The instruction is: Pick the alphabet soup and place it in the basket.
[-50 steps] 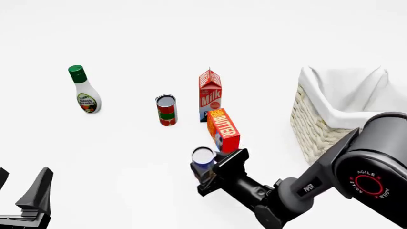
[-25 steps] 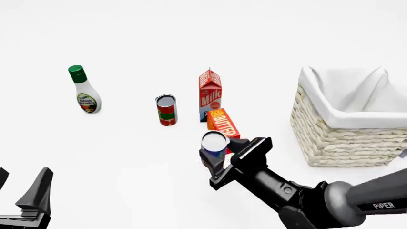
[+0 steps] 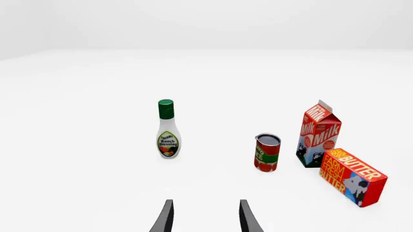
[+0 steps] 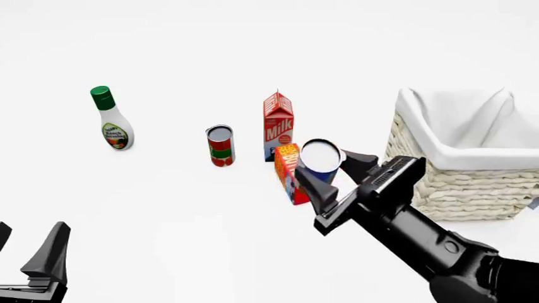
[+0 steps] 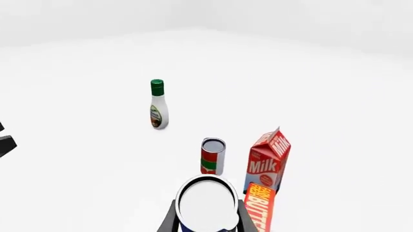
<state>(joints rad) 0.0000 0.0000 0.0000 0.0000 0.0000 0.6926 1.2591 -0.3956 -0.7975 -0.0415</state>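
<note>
My right gripper (image 4: 331,173) is shut on the alphabet soup (image 4: 319,159), a small can with a silver-white top and a dark blue label, and holds it in the air over the butter box, left of the basket (image 4: 438,183). The can's top fills the near part of the right wrist view (image 5: 207,203), between the fingers. The basket is a large cream wicker square with white cloth lining at the right. My left gripper (image 4: 34,262) is open and empty at the near left; its fingertips (image 3: 164,217) show in the left wrist view.
A red-and-green can (image 4: 219,145), a milk carton (image 4: 278,125) and an orange butter box (image 4: 288,172) stand mid-table. A dressing bottle (image 4: 110,118) with a green cap stands at the far left. The same things show in both wrist views.
My right gripper has lifted the alphabet soup off the table and carried it up and to the right, toward the basket. The left arm has not moved.
</note>
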